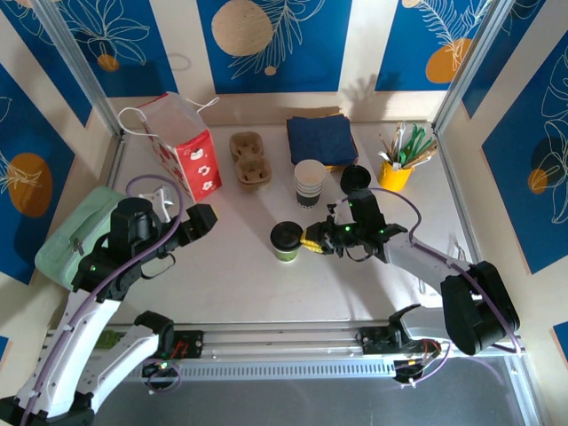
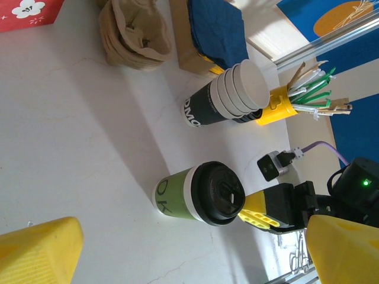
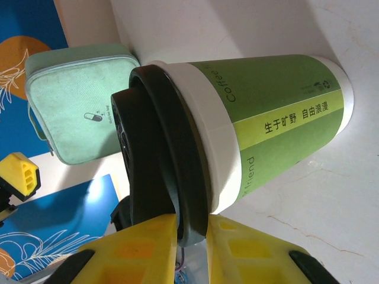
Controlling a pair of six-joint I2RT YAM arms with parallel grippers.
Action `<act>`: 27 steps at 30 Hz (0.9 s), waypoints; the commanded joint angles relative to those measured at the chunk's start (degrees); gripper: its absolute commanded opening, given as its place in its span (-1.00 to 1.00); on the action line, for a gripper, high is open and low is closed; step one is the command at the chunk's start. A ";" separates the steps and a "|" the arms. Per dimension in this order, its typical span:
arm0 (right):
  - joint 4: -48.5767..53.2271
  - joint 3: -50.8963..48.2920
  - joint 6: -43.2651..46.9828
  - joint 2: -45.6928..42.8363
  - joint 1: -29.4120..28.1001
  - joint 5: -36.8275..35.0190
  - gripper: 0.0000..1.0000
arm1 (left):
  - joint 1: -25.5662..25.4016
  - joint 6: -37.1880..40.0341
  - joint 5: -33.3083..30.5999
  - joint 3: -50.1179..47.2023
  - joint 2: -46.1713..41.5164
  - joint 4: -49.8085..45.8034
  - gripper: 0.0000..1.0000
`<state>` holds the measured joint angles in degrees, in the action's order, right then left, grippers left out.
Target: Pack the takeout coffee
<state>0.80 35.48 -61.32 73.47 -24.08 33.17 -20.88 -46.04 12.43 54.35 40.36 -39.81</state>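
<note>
The takeout coffee (image 1: pixel 286 241) is a green paper cup with a white band and a black lid (image 2: pixel 218 193), upright at the table's middle. In the right wrist view the cup (image 3: pixel 278 136) looms close. My right gripper (image 1: pixel 312 240) reaches in from the right, and its yellow fingers (image 3: pixel 148 248) are pinched on the lid's rim (image 3: pixel 195 195). The left wrist view shows that gripper (image 2: pixel 257 214) against the lid's edge. My left gripper (image 1: pixel 200 220) hovers to the cup's left, open and apart from it, with nothing between its fingers (image 2: pixel 38 251).
Along the back stand a red paper bag (image 1: pixel 186 151), a cardboard cup carrier (image 1: pixel 250 158), navy napkins (image 1: pixel 321 140), a stack of cups (image 1: pixel 309 182), black lids (image 1: pixel 355 177) and a yellow cup of stirrers (image 1: pixel 397 169). A pale green pouch (image 1: pixel 80 231) lies at the left edge.
</note>
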 commanded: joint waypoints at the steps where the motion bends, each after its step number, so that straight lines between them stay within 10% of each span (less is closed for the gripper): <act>1: 0.96 -0.70 1.07 0.35 0.17 -0.05 -0.57 | 0.49 -0.19 0.94 -0.65 -0.10 0.80 0.93; 27: 2.93 0.81 2.23 0.31 -0.89 -1.66 -0.40 | 0.49 -0.13 1.29 -1.53 0.51 1.49 0.94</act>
<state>1.28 35.51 -60.64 74.17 -24.64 32.01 -20.88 -46.19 12.58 53.30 40.80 -39.42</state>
